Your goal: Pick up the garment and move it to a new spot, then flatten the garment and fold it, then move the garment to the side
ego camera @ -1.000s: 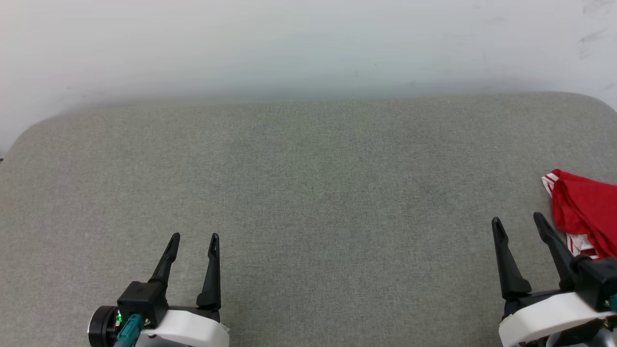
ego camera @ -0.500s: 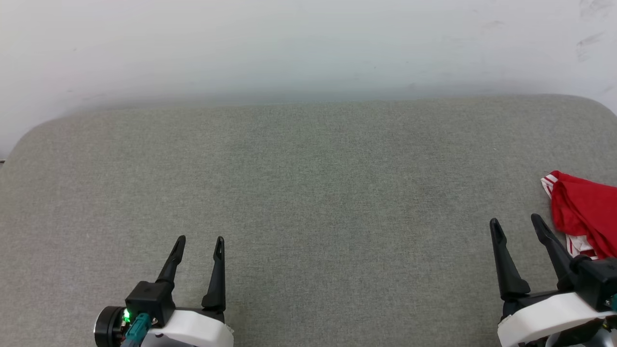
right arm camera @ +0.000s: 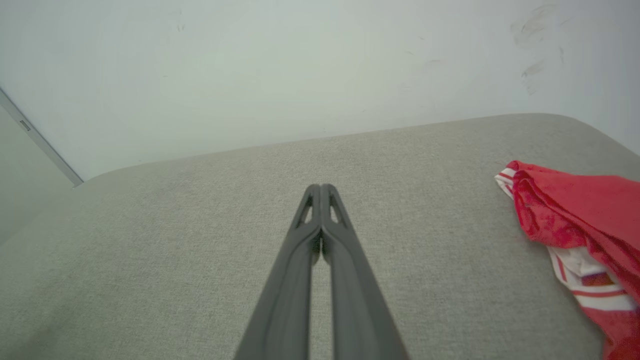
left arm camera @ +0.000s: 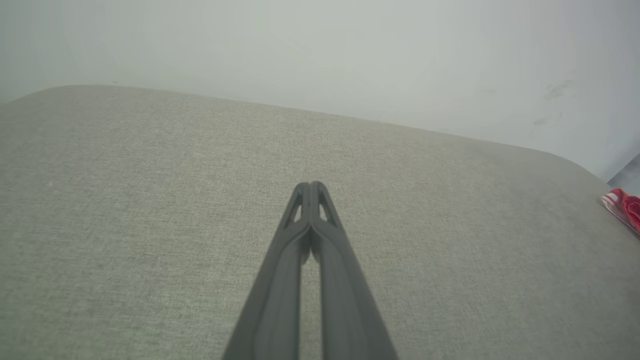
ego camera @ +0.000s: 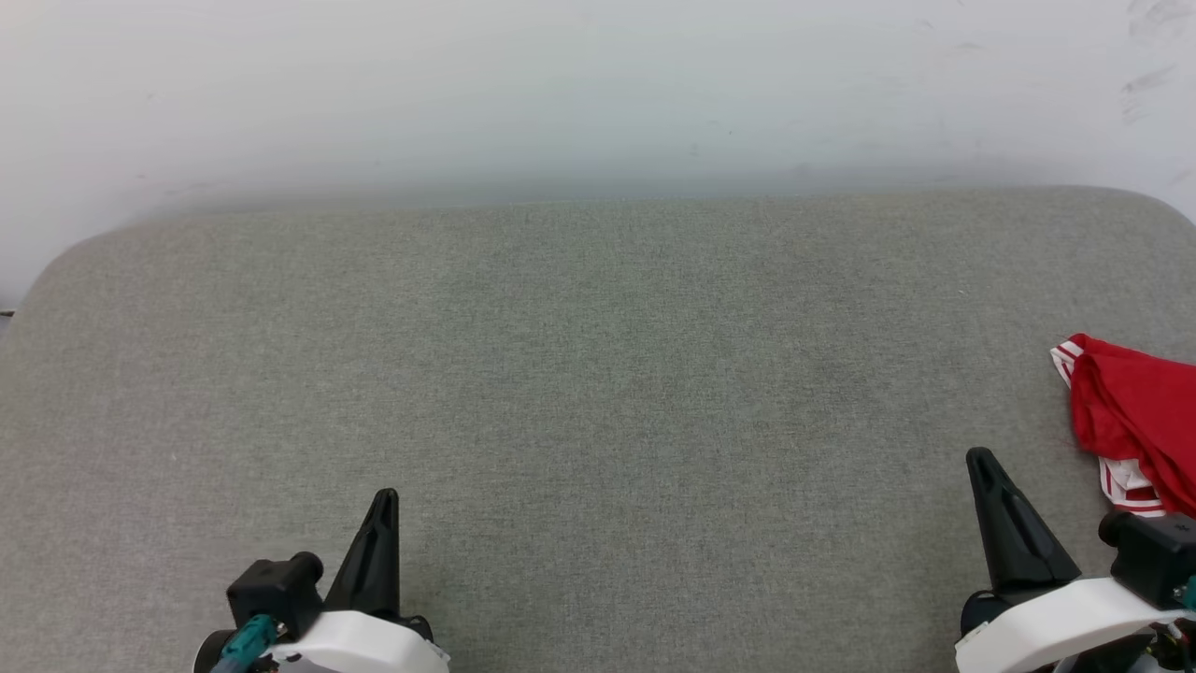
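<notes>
Your left fingers (ego camera: 374, 551) and right fingers (ego camera: 1014, 533) are both pinched closed, empty, by the near edge of the bench (ego camera: 598, 374). The shirt (ego camera: 1131, 411) lies crumpled at the right edge, just past the right ones. Looks light and floppy, so I'd grab a thick bunched fold.

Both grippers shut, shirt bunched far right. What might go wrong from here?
The garment lies crumpled far right on the grey surface; a clumsy grab might push it over the side. The right gripper is shut near it, so reaching without opening would likely just shove cloth.
</notes>
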